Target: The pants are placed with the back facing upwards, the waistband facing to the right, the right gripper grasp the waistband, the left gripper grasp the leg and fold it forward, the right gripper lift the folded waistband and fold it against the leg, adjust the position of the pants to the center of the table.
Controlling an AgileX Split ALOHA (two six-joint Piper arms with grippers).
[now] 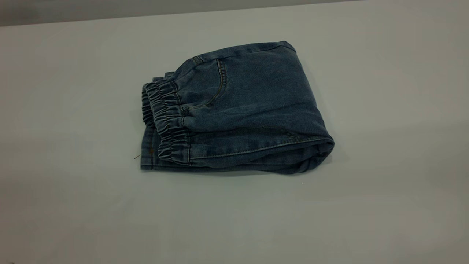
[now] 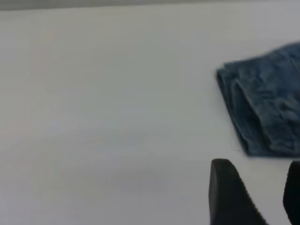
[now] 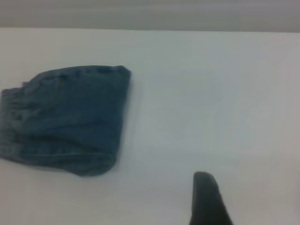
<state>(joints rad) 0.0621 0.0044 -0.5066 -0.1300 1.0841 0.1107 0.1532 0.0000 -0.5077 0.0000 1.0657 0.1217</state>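
Note:
The pants (image 1: 242,110) lie folded into a compact bundle near the middle of the table (image 1: 73,205). The ruched waistband (image 1: 165,117) is on top at the bundle's left end, over a lower denim layer. A curved pocket seam shows on top; the plain denim leg shows beneath the waistband. Neither gripper appears in the exterior view. In the left wrist view the left gripper (image 2: 257,171) is open, short of the pants (image 2: 267,108) and holding nothing. Only one finger (image 3: 207,199) of the right gripper (image 3: 255,197) shows, well apart from the pants (image 3: 70,117), with nothing beside it.
The table's far edge (image 1: 146,13) runs along the back, with a darker strip behind it. Bare surface surrounds the bundle on all sides. A small loose thread (image 1: 136,157) lies by the bundle's lower left corner.

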